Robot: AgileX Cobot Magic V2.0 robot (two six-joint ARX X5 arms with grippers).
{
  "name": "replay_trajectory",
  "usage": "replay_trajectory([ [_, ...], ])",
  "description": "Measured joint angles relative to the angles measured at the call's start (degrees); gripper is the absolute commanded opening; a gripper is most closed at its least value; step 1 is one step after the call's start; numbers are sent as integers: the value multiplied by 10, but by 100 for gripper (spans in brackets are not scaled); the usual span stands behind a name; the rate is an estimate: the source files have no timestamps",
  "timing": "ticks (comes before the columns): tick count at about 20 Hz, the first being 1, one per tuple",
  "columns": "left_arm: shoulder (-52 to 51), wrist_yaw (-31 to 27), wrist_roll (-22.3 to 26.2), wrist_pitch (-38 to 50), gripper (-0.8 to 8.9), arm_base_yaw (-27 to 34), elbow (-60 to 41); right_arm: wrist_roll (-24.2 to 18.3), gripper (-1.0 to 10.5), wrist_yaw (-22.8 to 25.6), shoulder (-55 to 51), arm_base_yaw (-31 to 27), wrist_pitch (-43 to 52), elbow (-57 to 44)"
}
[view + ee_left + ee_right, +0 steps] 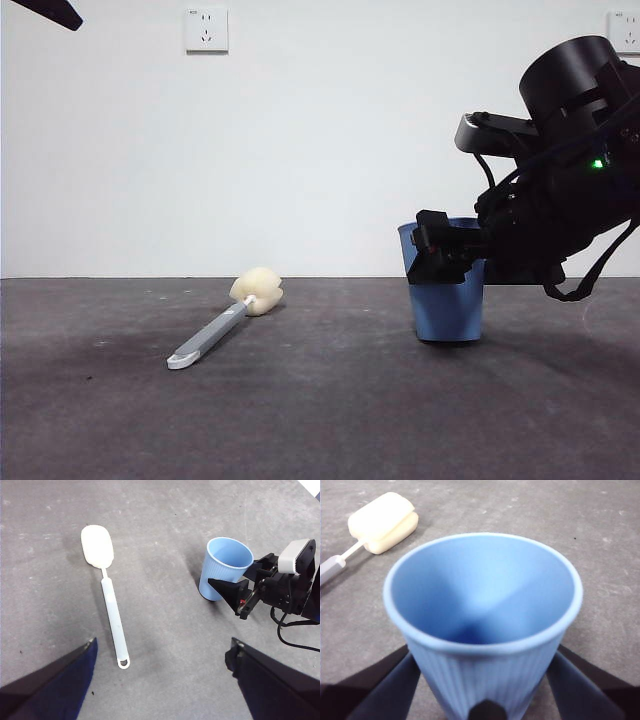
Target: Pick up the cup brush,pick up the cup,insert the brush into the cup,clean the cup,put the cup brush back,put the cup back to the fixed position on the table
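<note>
The blue ribbed cup [448, 310] stands upright on the dark grey table [320, 420], right of centre. My right gripper [445, 255] reaches in from the right, its two black jaws pressed against opposite sides of the cup [485, 605] just below the rim. The cup brush [225, 328] lies flat on the table to the cup's left, cream sponge head [257, 290] towards the back. The left wrist view shows the brush [112, 615], the cup [225, 562] and the right gripper [240, 577] from above. My left gripper [164, 645] hangs open high over the table, holding nothing.
A white wall with a power socket [206, 29] closes the back of the table. The left arm shows only as a black tip [50, 12] at the top left corner of the front view. A hand's width of bare table lies between brush and cup.
</note>
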Motion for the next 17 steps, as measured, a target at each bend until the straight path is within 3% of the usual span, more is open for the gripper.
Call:
replay_trajectory([
  [7,0,0,5,-3,440,0,0,3,513,0,-8,3,-48,6],
  [14,0,-2,5,-13,441,0,0,2,513,0,-86,4,-118,-3],
  [17,0,-2,5,-15,440,0,0,2,513,0,-151,8,-207,-3],
])
